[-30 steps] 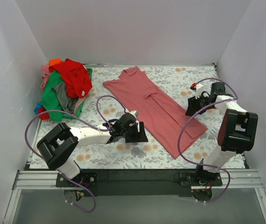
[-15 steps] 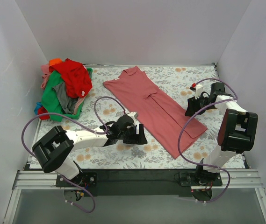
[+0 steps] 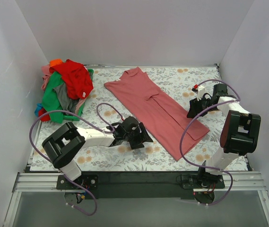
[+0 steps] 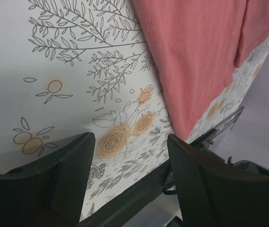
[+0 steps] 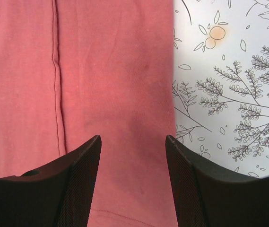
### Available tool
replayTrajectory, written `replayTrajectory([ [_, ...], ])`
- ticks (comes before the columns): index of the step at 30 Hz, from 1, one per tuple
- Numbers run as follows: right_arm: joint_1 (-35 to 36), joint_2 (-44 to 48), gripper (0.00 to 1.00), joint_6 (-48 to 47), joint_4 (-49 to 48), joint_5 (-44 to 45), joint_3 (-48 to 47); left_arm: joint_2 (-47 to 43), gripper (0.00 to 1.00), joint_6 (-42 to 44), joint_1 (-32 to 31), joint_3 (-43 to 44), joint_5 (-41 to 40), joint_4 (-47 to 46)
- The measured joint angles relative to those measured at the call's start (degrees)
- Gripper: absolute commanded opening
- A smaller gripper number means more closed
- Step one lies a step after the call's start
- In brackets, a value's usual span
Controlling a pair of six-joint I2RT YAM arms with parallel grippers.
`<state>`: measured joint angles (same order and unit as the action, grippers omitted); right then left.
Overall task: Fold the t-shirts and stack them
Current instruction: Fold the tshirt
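- We see the salmon-pink t-shirt (image 3: 155,111) spread flat on the bench (image 3: 184,80).
- Our left tool (image 3: 143,138) gapes empty just beside its left edge.
- Our right tool (image 3: 192,112) gapes empty over its right edge.
- The other t-shirts (image 3: 65,92) lie heaped well to its left.

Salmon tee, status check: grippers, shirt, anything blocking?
Left gripper open, empty, beside salmon tee. Right gripper open, empty, over its opposite edge. Tee flat, folded lengthwise. Shirt pile far left, clear.
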<state>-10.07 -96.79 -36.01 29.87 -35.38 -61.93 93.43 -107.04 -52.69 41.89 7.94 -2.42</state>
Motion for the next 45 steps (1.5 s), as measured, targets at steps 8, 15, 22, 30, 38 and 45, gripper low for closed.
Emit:
replayTrajectory([
  [8, 0.0, 0.0, 0.64, 0.0, 0.0, -0.5, 0.0, 2.3, 0.58, -6.4, 0.0, 2.7, -0.4, 2.4],
  [15, 0.0, 0.0, 0.64, 0.0, 0.0, -0.9, 0.0, 5.3, 0.52, -8.2, 0.0, 6.8, -0.5, 5.9],
  [22, 0.0, 0.0, 0.64, 0.0, 0.0, -1.0, 0.0, 8.9, 0.50, -8.7, 0.0, 12.4, -2.0, 10.2],
  [30, 0.0, 0.0, 0.64, -0.2, 0.1, -1.3, 0.0, 14.6, 0.47, -8.9, -0.3, 21.9, -5.7, 17.2],
  [38, 0.0, 0.0, 0.64, -0.2, 0.1, -1.8, 0.0, 17.9, 0.19, -9.1, -0.1, 26.1, -7.1, 19.9],
  [45, 0.0, 0.0, 0.64, -0.3, 0.3, -2.6, 0.0, 18.3, 0.00, -8.4, 0.1, 26.2, -8.2, 20.0],
])
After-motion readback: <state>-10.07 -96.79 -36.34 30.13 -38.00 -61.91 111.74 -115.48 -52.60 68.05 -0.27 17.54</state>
